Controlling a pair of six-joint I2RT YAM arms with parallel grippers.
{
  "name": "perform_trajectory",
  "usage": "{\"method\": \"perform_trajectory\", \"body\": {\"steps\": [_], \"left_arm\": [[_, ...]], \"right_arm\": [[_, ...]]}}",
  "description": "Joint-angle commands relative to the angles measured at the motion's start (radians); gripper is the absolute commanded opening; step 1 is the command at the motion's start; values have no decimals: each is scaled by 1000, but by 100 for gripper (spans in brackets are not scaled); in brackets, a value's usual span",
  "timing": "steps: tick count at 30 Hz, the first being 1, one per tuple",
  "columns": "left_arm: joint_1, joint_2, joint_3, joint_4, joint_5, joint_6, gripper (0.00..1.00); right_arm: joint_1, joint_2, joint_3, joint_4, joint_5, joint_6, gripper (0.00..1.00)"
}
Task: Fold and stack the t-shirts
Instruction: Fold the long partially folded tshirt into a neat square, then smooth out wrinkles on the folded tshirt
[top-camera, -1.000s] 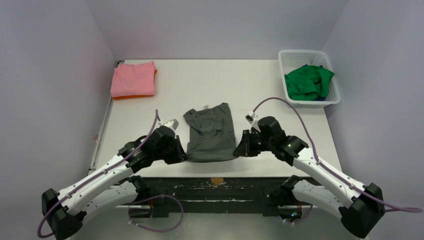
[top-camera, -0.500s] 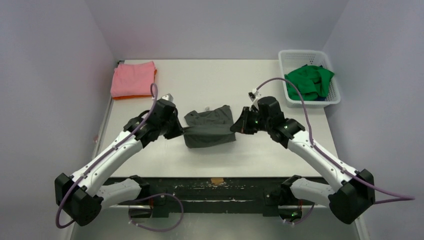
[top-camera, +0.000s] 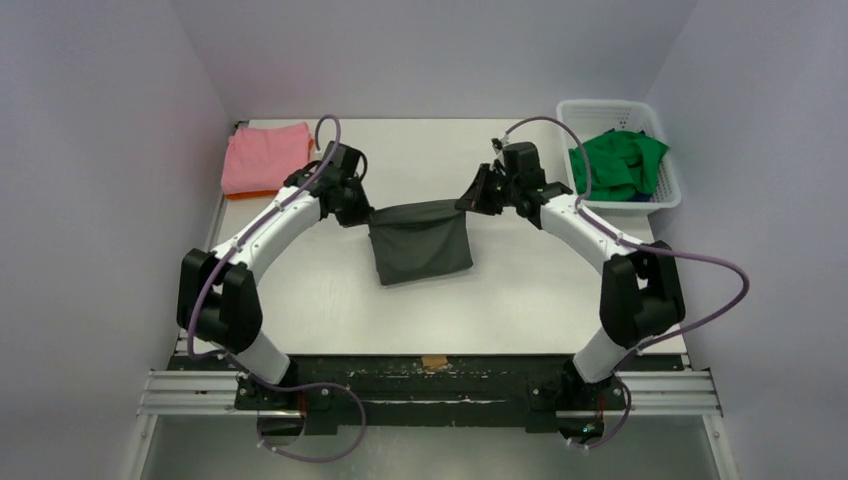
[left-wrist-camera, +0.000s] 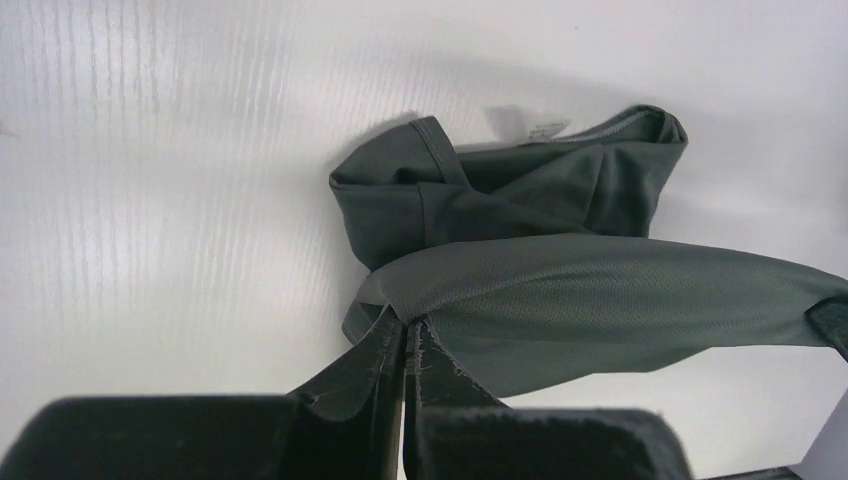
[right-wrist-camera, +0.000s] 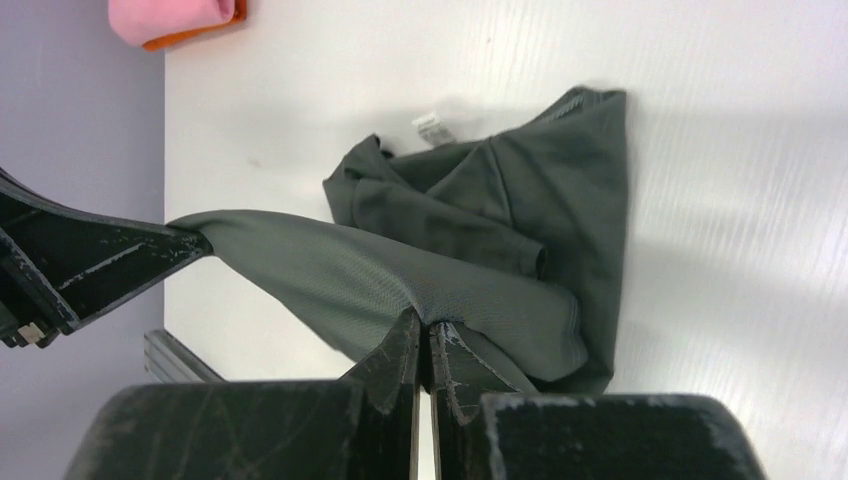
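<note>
The dark grey t-shirt hangs between both grippers above the middle of the table, its held edge stretched taut and the rest draping down to the table. My left gripper is shut on its left corner, seen pinched in the left wrist view. My right gripper is shut on its right corner, seen in the right wrist view. The pink t-shirt lies folded on the orange t-shirt at the back left. The bright green t-shirt lies crumpled in the basket.
The white lattice basket stands at the back right corner. Grey walls close the table on the left, back and right. Purple cables loop above both arms.
Both grippers carried the grey shirt's near edge up and towards the back of the table, folding it over itself. The arms are now stretched far forward.
</note>
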Motion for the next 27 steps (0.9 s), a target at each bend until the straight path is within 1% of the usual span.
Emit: {"method": "perform_trajectory", "body": {"steps": [1,8,9,10,11,12,13,14,15,17,19,21,22,24,25,27], "left_arm": [[46,102,99,-5,-28,31,0],[89,303,218,0,15,33,0],[93,328,247,0,25,35,9],[98,351,280,-6,49,51,22],[100,370,324,-20,73,69,45],[100,385,371,-48,74,78,66],[100,390,410,-74,72,84,79],[100,385,438,-92,68,87,88],[100,369,446,-102,68,90,96],[100,319,409,-88,90,92,99],[94,252,319,-41,143,87,100],[82,186,213,25,216,77,100],[72,144,159,57,253,72,100],[38,106,69,124,297,52,100],[19,95,31,165,311,37,100],[-17,104,-22,226,333,12,100]], "right_arm": [[-35,111,118,73,-26,-24,0],[-52,308,231,103,-28,-16,1],[-56,337,256,98,-25,-18,8],[-61,362,291,84,-18,-25,24],[-65,386,339,55,-8,-33,40],[-66,407,389,21,11,-42,53],[-67,413,433,-14,22,-58,69],[-65,407,461,-40,41,-78,83],[-64,386,466,-56,72,-88,87],[-60,324,404,-24,78,-85,89],[-54,247,261,53,15,-71,89],[-44,180,132,142,-94,-39,89],[-38,154,66,196,-176,-17,89],[-15,111,-53,354,-315,47,89],[-3,99,-102,449,-367,79,89],[14,101,-170,550,-414,132,89]]}}
